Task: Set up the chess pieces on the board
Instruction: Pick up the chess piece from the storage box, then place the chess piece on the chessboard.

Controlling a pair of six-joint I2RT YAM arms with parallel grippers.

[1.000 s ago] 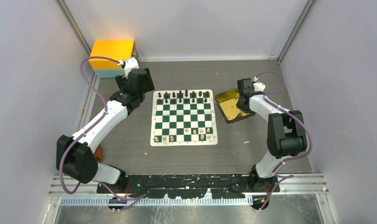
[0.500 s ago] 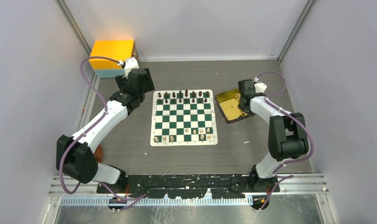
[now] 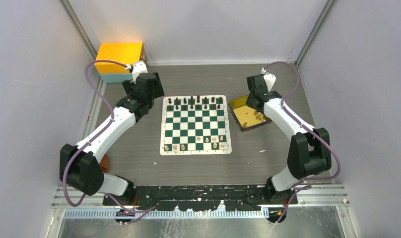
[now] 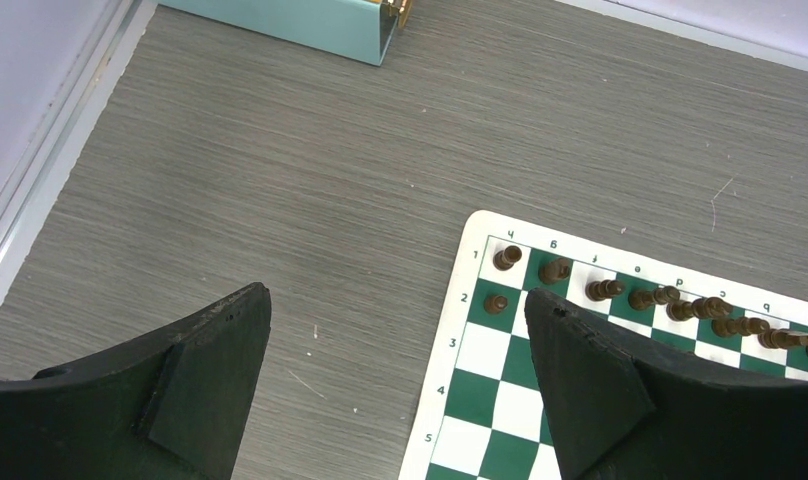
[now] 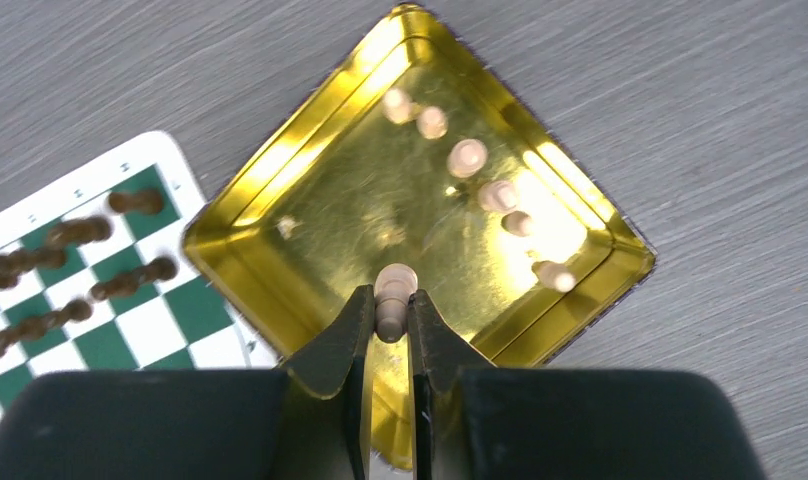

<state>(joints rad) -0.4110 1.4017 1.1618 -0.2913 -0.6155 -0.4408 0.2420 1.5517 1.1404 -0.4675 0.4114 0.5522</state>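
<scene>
The green and white board (image 3: 195, 125) lies mid-table. Dark pieces (image 3: 193, 102) stand in its far rows and a few pale pieces (image 3: 198, 143) in its near rows. My right gripper (image 5: 388, 304) is shut on a pale piece (image 5: 393, 293) and holds it above the gold tray (image 5: 310, 215); the gripper also shows in the top view (image 3: 253, 94). Several pale pieces (image 5: 480, 185) lie in the tray. My left gripper (image 4: 400, 330) is open and empty, hovering just left of the board's far left corner (image 4: 480, 240), near the dark pieces (image 4: 620, 292).
An orange box on a teal base (image 3: 120, 60) stands at the far left corner. The gold tray (image 3: 239, 119) lies right of the board. A small red-brown object (image 3: 105, 162) lies near the left arm's base. Walls close in on three sides.
My right gripper has risen and moved toward the far side, still over the tray, with a pale piece in it. The left arm has not moved.
</scene>
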